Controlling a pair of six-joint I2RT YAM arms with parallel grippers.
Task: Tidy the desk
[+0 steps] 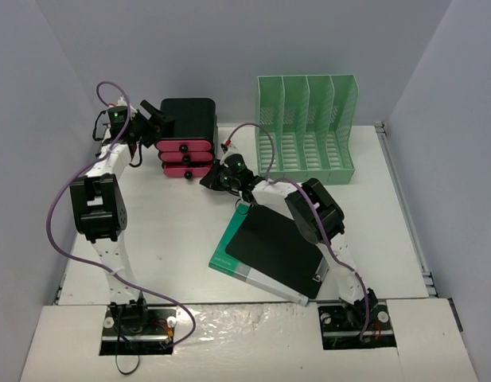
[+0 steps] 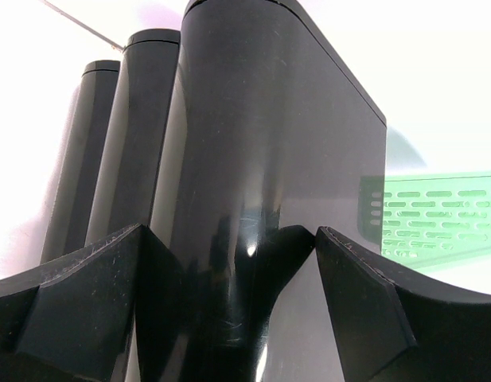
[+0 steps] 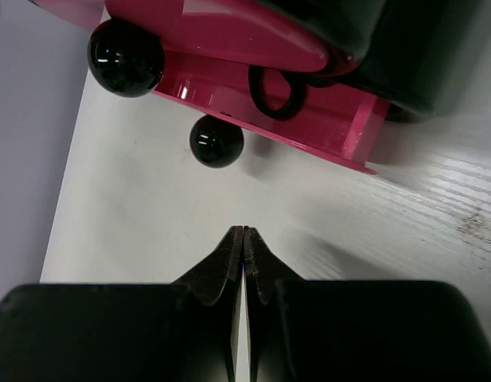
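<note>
Pink drawers [image 1: 184, 159] sit in a black case [image 1: 189, 118], left jaws spread around it, right jaws pressed together.

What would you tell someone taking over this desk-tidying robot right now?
Left gripper: jaws open, standing either side of the drawer unit's black casing, not clamped.
Right gripper: jaws shut, empty, just in front of the unit's pink drawers.
On the desk: drawer unit far left, green file rack far right, books lying flat by the right arm.
Done: nothing evident.
Left: probably the books, not yet in the rack.
</note>
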